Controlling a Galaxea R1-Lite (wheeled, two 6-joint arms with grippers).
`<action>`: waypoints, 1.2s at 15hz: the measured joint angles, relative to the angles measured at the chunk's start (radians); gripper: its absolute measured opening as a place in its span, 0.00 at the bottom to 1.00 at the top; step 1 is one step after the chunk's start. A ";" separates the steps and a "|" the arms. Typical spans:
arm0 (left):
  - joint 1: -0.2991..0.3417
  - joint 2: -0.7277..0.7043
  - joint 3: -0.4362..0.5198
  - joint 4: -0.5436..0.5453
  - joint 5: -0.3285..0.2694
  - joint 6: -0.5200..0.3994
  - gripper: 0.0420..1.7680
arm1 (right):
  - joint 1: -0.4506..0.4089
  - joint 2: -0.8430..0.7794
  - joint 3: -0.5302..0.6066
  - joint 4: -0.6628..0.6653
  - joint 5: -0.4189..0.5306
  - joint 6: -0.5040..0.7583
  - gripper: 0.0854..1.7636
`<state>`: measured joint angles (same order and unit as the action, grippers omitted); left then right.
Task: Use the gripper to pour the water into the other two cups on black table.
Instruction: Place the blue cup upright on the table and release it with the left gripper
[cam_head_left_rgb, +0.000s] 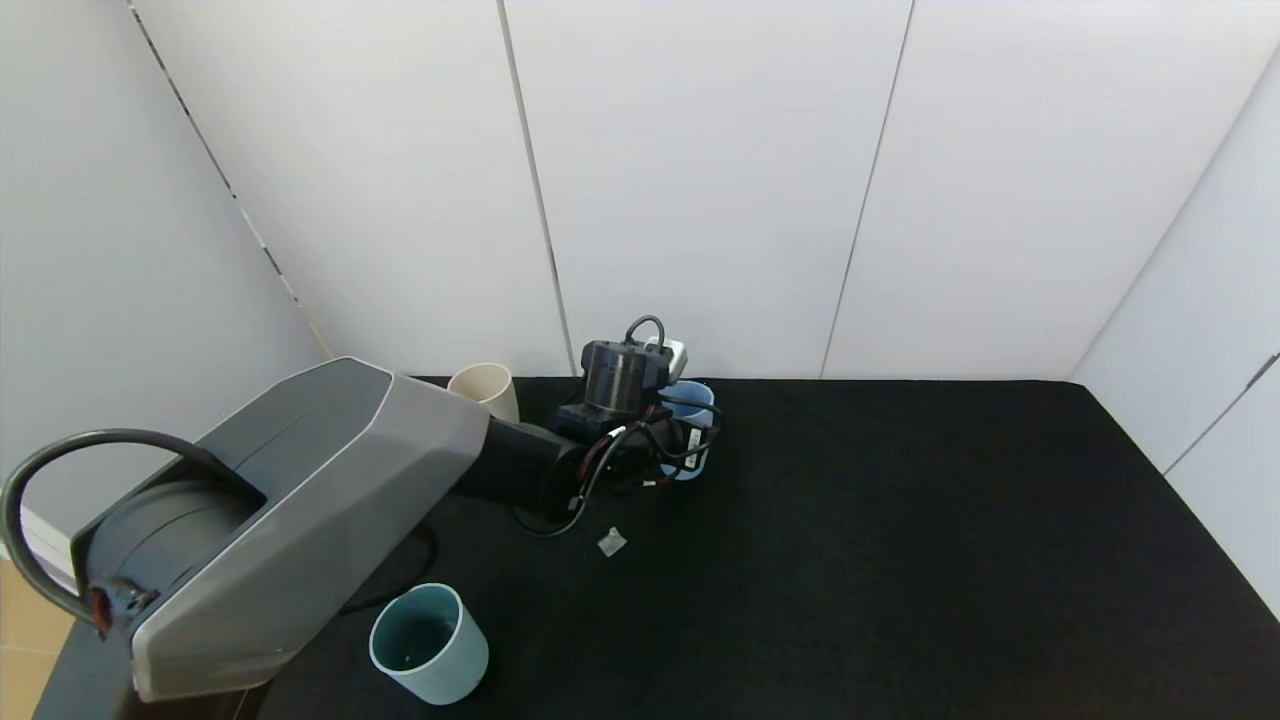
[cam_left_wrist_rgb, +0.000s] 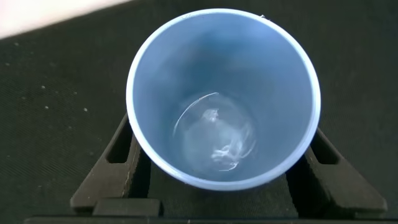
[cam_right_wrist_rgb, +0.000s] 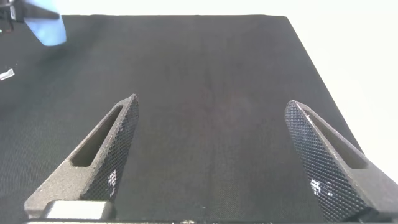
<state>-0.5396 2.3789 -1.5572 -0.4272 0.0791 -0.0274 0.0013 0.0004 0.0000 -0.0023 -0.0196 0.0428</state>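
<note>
Water (cam_left_wrist_rgb: 214, 140), a shallow clear pool, lies in the bottom of the light blue plastic tumbler (cam_left_wrist_rgb: 224, 99) clamped upright between my left gripper's (cam_left_wrist_rgb: 227, 171) black fingers (cam_left_wrist_rgb: 115, 165), far back on the matte black table (cam_head_left_rgb: 900, 520). My right gripper (cam_right_wrist_rgb: 214, 155) hangs spread over bare tabletop.

Left end effector (cam_left_wrist_rgb: 224, 180) extended toward counter's (cam_head_left_rgb: 900, 550) far edge, jaws clamped (on a tumbler); right end effector (cam_right_wrist_rgb: 214, 162) spread wide.
</note>
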 joint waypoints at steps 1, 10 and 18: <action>-0.001 0.006 0.000 -0.002 0.000 -0.001 0.68 | 0.000 0.000 0.000 0.000 0.000 0.000 0.97; -0.006 0.023 0.000 -0.003 0.001 -0.001 0.68 | 0.000 0.000 0.000 0.000 0.000 0.000 0.97; -0.010 0.022 0.005 -0.004 0.003 -0.005 0.87 | 0.000 0.000 0.000 0.000 0.000 0.000 0.97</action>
<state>-0.5498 2.4006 -1.5519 -0.4309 0.0817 -0.0321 0.0013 0.0004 0.0000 -0.0028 -0.0191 0.0428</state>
